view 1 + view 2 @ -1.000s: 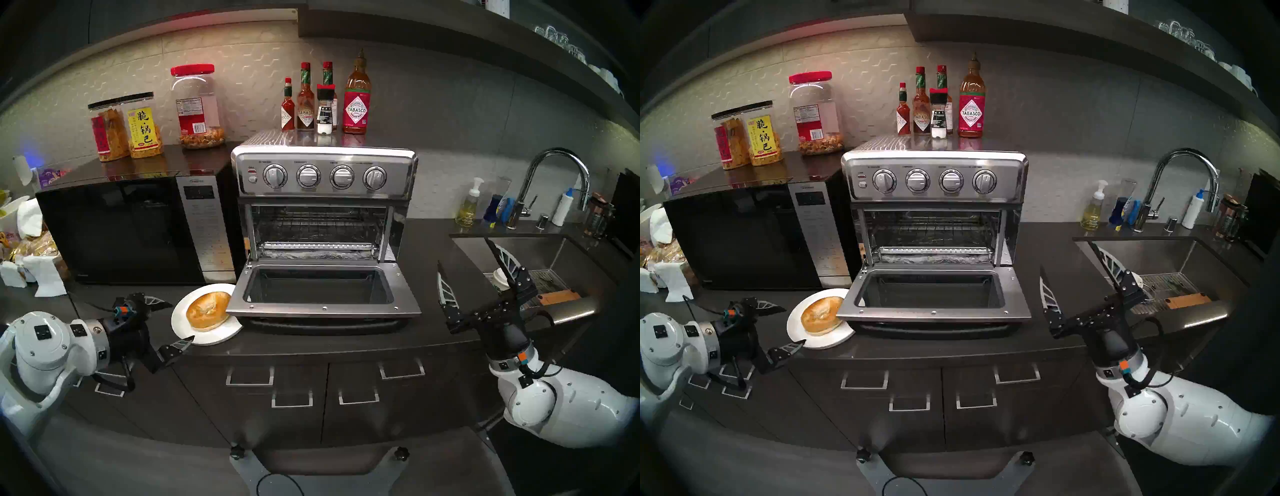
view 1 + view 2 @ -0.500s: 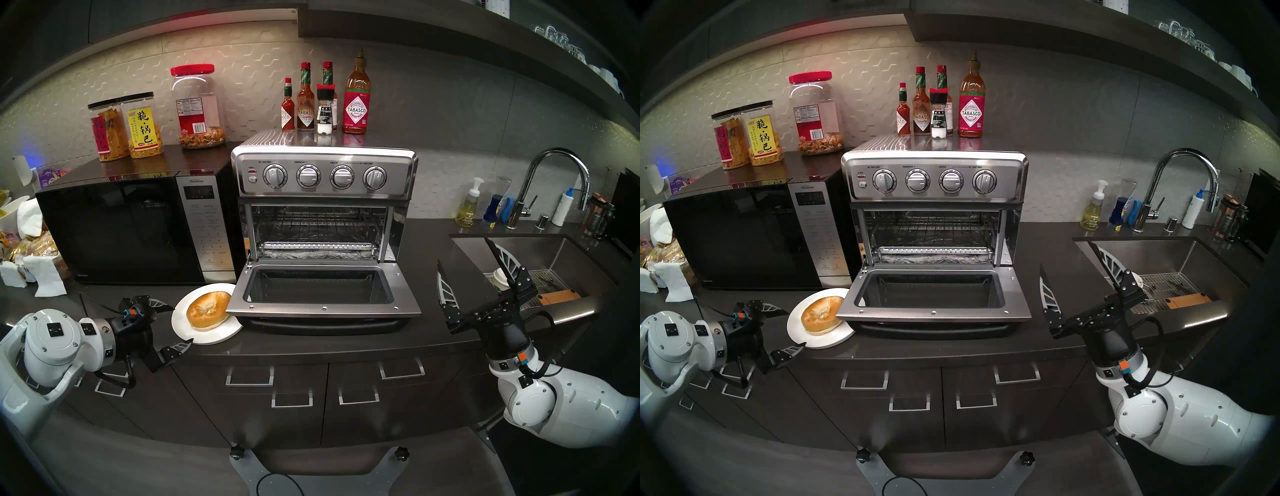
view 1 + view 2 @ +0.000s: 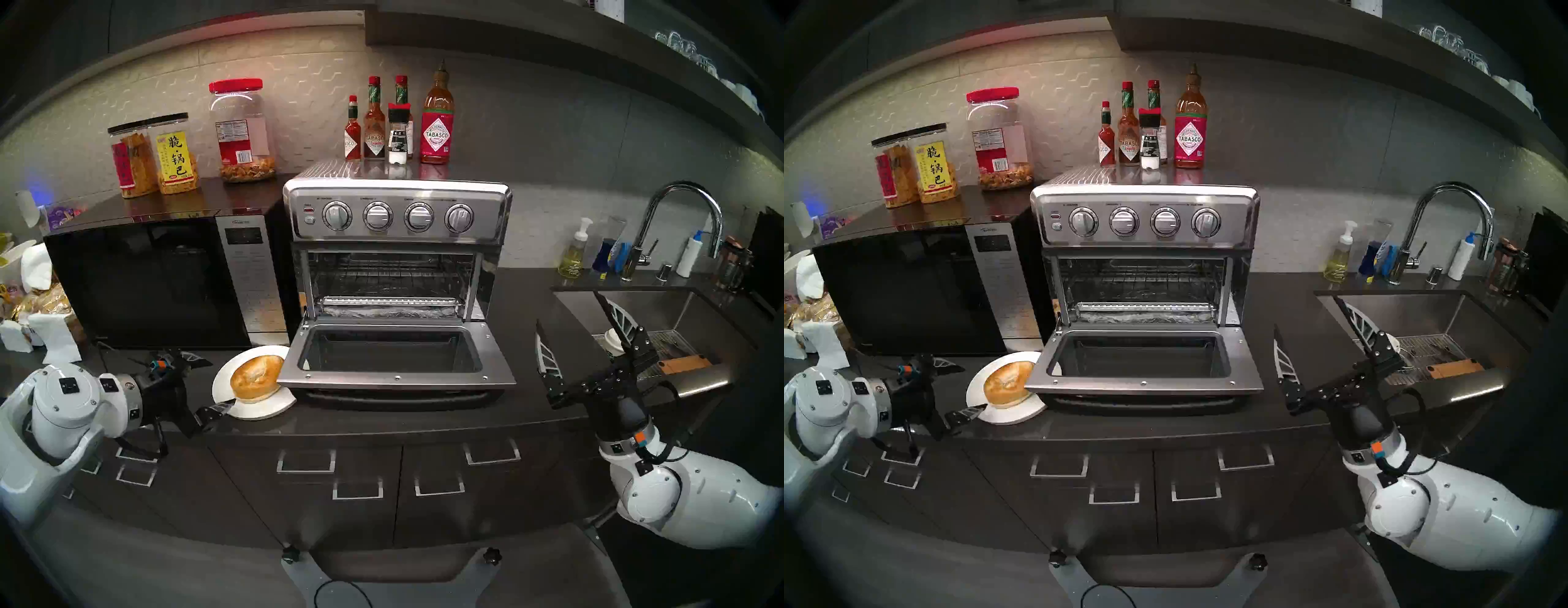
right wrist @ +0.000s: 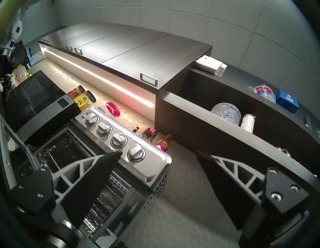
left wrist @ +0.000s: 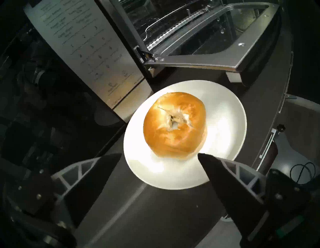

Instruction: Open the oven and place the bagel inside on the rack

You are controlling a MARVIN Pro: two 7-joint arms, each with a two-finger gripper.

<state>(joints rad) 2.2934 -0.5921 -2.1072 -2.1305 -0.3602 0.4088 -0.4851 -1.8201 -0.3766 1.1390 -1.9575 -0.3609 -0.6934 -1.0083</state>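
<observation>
Dark counter (image 3: 424,418) — left claw (image 3: 216,384) wide, now nearer the bagel (image 3: 256,378), one finger over the plate (image 3: 271,407).

The oven (image 3: 396,214) is brushed, shiny steel with a glass pane in its door (image 3: 392,354); the rack (image 3: 388,271) inside is thin bright wire. The bagel (image 5: 174,124) has a glossy golden crust, lying on a smooth white plate (image 5: 225,121). The table (image 3: 530,407) is dark with a slight sheen. The microwave (image 3: 144,280) has a glossy black front.
</observation>
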